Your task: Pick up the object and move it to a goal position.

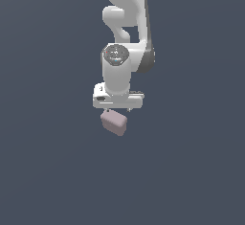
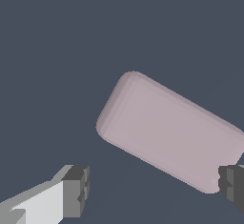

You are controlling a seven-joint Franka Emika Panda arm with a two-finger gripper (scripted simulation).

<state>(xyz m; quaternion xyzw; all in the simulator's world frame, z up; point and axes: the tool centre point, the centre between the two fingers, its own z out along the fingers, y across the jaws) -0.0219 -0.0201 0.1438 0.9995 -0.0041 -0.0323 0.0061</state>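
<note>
Wrist view shows our white gripper [image 2: 151,189] with its dark-padded fingers [image 2: 76,189] spread wide, holding nothing. The small pale mauve-pink rounded matte block [image 2: 169,130] lies skewed below the fingers, one corner next to the far pad, most of it off the line between them. Seen from outside, the block [image 1: 114,122] sits just under the gripper [image 1: 118,108]. We judge we are aligning; next comes centring, turning, descending, then closing.

Pink block [image 1: 114,122] on plain dark floor [image 1: 43,171]
</note>
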